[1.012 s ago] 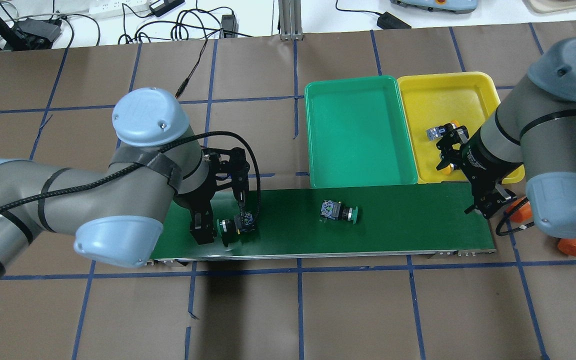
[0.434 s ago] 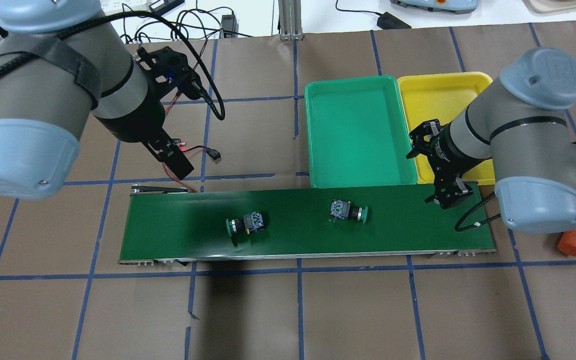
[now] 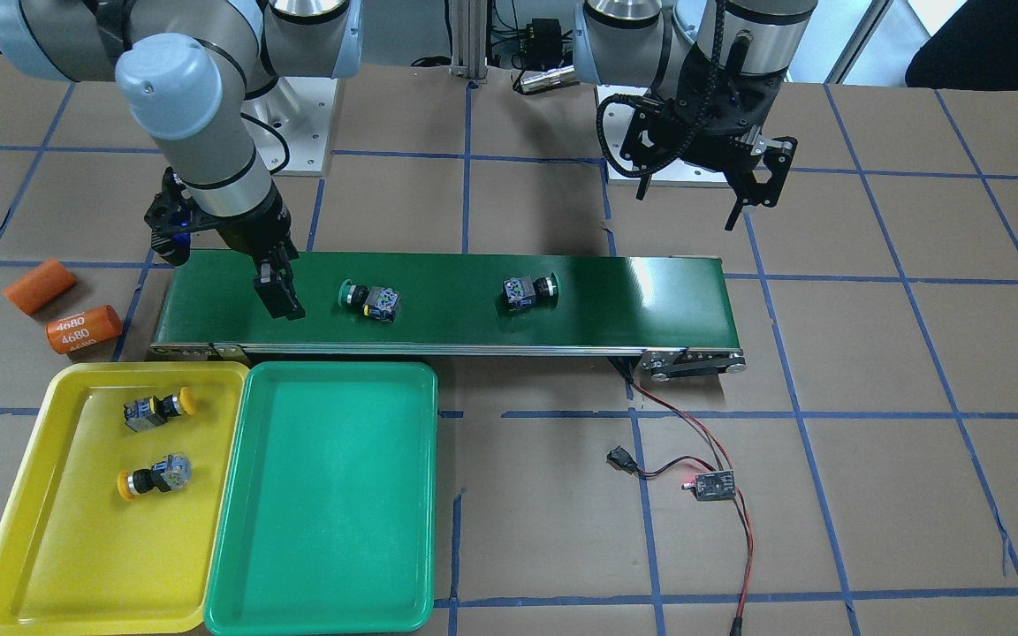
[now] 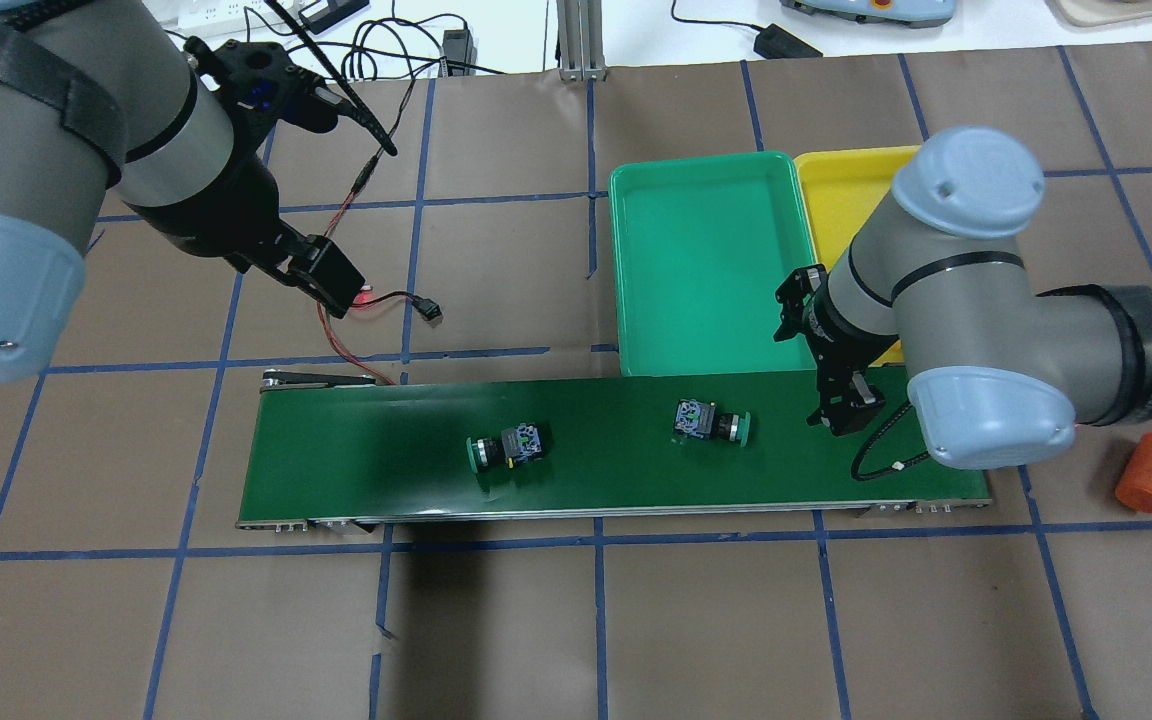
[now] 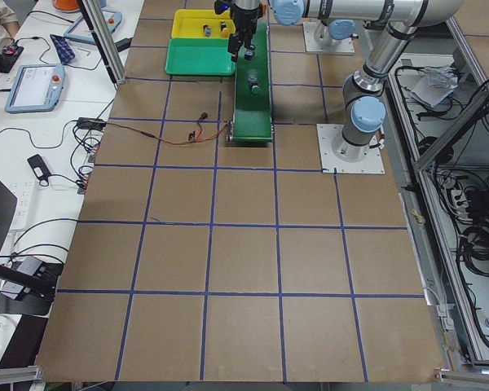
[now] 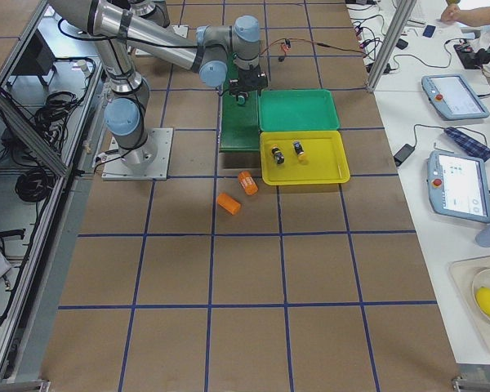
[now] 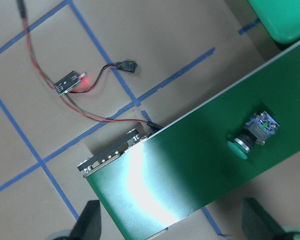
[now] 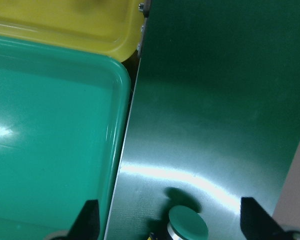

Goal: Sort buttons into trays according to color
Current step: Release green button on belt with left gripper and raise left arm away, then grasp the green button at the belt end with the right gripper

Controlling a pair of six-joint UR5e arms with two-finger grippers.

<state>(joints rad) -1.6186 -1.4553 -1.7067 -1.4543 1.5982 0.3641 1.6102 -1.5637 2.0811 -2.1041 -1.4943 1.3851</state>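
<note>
Two green buttons lie on their sides on the dark-green conveyor belt (image 4: 616,475), one (image 4: 508,447) left of middle and one (image 4: 711,423) right of middle. Two yellow buttons (image 3: 158,408) (image 3: 154,477) lie in the yellow tray (image 3: 76,556). The green tray (image 4: 716,260) holds nothing. My right gripper (image 4: 841,408) hangs open over the belt's right end, just right of the nearer green button, whose cap (image 8: 188,223) shows between its fingers in the right wrist view. My left gripper (image 4: 324,275) is open, raised high above the belt's left end.
Two orange cylinders (image 3: 39,285) (image 3: 83,329), one marked 4680, lie on the table off the belt's right end. A red-and-black cable with a small lit board (image 4: 366,297) runs from the belt's left end. The trays sit side by side against the belt's far edge.
My left gripper rose off the left green button to high above the belt's left end. My right gripper moved lower and left along the belt, toward the right green button. Both green buttons drifted right.
</note>
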